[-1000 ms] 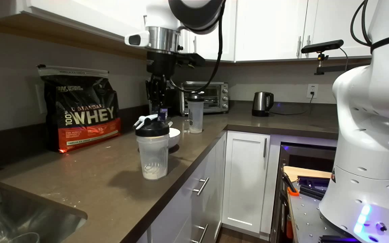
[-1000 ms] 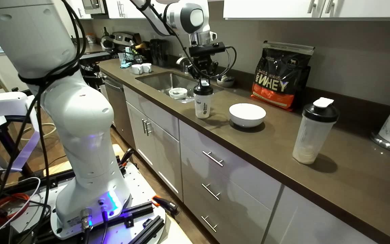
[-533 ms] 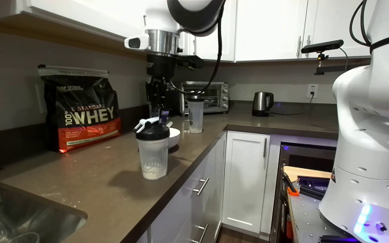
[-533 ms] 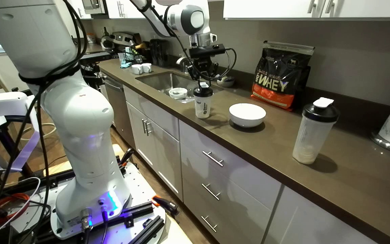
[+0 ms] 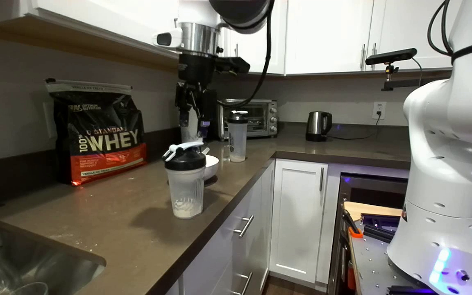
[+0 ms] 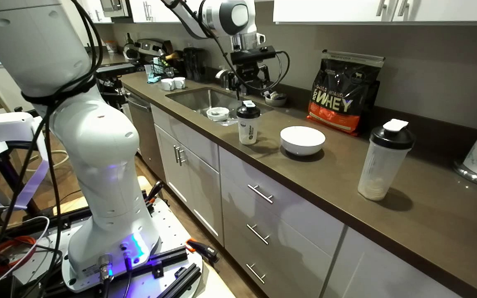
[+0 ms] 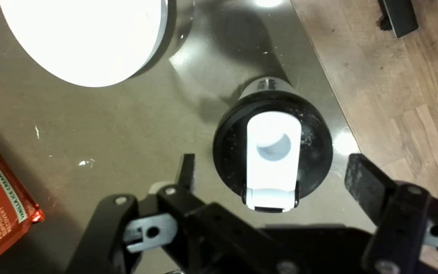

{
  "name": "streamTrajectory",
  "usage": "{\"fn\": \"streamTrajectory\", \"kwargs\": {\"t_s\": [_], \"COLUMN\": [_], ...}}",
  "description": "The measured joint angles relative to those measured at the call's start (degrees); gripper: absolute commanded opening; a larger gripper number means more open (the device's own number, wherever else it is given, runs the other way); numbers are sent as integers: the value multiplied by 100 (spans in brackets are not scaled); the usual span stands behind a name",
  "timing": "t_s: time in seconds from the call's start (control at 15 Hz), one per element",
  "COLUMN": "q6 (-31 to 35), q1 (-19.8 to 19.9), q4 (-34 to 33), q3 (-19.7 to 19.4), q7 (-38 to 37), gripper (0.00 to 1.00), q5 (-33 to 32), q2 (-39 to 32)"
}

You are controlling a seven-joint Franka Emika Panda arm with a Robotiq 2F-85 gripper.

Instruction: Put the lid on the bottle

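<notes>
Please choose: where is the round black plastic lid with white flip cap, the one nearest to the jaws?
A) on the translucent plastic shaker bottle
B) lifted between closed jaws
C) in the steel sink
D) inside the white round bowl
A: in both exterior views, the black lid sits on the translucent bottle, while the open jaws hold nothing.

wrist view | bowl [image 7: 86, 42], bag [image 7: 2, 203]: cut off | bottle [image 7: 267, 84]: mostly hidden by lid [image 7: 273, 169]

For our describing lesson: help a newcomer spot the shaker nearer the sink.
Along the brown counter, find the sink. Between it and the white bowl stands a black-topped shaker bottle. Unlike the other shaker, it has the open gripper overhead.
</notes>
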State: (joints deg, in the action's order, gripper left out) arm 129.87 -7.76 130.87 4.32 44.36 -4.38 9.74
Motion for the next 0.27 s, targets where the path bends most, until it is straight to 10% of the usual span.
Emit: {"fn": "streamTrajectory", "kwargs": {"t_s": [0.27], "q6": [-378], "q1": [-2], "q4": [-64], "q3": [-29], "q7": [8], "gripper": [100], "q5": [42], "q2": [203]}}
